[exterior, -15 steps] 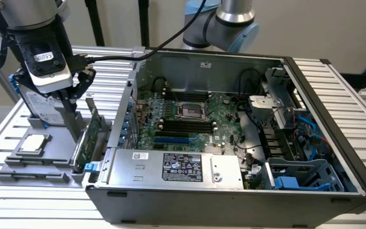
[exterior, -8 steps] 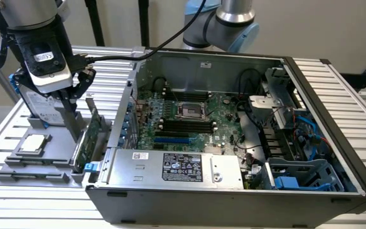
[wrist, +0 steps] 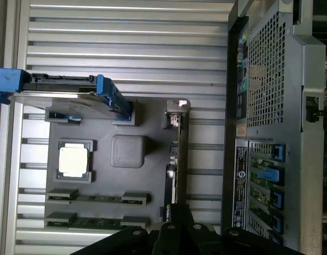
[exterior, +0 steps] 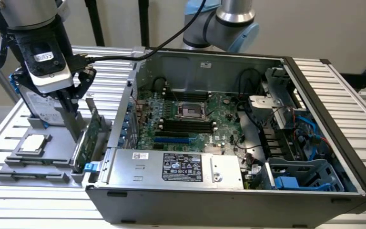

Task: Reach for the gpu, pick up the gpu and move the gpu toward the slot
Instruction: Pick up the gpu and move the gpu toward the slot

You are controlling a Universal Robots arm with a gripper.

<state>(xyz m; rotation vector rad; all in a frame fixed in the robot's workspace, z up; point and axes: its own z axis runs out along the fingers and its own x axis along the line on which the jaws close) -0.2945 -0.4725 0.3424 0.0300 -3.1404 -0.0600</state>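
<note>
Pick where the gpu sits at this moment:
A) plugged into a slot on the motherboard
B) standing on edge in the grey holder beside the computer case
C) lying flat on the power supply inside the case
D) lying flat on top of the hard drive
B: the gpu stands on its edge in the grey holder, outside the computer case, with the gripper close at its upper edge.
</note>
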